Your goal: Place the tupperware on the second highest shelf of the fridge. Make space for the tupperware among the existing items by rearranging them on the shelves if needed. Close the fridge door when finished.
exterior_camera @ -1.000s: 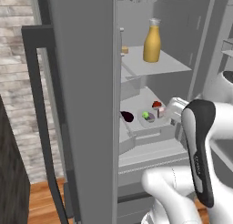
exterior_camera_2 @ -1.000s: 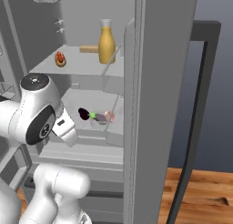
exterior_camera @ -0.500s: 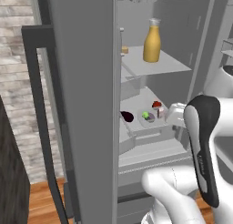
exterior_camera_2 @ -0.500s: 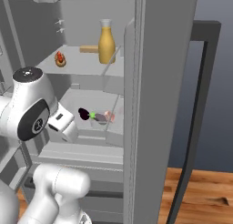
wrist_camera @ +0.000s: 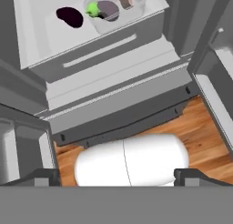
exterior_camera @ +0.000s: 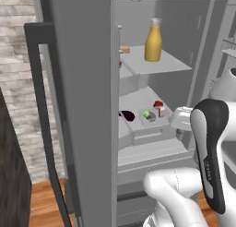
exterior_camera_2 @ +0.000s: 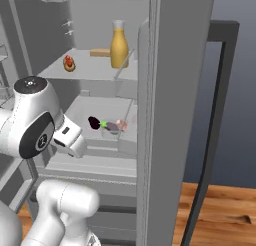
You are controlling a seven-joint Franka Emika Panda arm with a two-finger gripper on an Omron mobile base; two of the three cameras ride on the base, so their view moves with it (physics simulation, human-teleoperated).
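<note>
The claw [wrist_camera: 116, 175] was held wide apart, gripping nothing, in front of the open fridge [exterior_camera: 83, 106]. The tupperware [wrist_camera: 113, 10] was seen on a lower shelf [wrist_camera: 41, 32] beside a dark item [wrist_camera: 69, 16]; the orange-yellow bottle [exterior_camera: 153, 40] stood on the shelf above.

We see the bottle [exterior_camera: 153, 40] standing on an upper shelf [exterior_camera: 161, 64] of the fridge [exterior_camera_2: 172, 90]; one shelf down, the tupperware [exterior_camera: 151, 116] sits right of a dark item [exterior_camera: 127, 115], above the drawers [wrist_camera: 104, 77]
</note>
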